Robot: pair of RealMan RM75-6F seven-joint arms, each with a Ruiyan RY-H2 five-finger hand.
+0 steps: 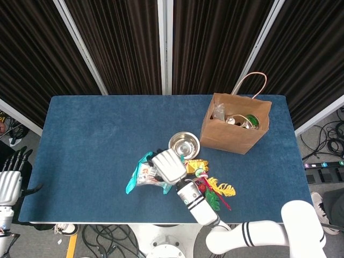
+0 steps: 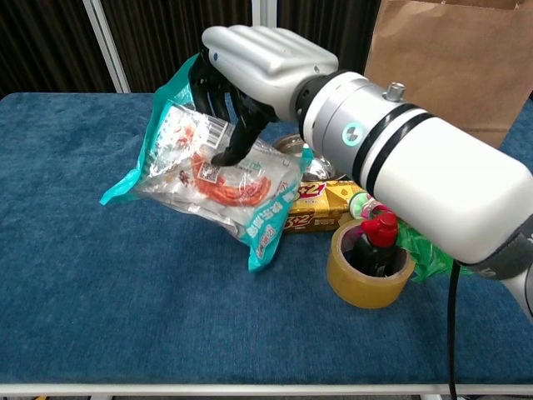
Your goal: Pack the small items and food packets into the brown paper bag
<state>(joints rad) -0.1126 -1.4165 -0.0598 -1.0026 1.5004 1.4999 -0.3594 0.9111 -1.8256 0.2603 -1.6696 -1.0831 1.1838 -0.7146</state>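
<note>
My right hand (image 1: 169,165) (image 2: 262,58) grips a teal snack packet (image 1: 141,174) (image 2: 208,171) by its upper edge and holds it tilted above the blue table (image 1: 97,134). The brown paper bag (image 1: 235,126) (image 2: 450,67) stands upright and open at the back right, with several items inside. A yellow food packet (image 1: 194,164) (image 2: 321,204) lies below the hand's wrist. A roll of tape (image 2: 366,267) with a small red item (image 2: 379,233) in it sits beside that packet. My left hand (image 1: 9,183) hangs off the table's left edge, fingers apart, empty.
A steel bowl (image 1: 184,144) sits between the lifted packet and the bag, largely hidden in the chest view. A feather toy (image 1: 217,191) in yellow, green and red lies near the front edge. Dark curtains close off the back.
</note>
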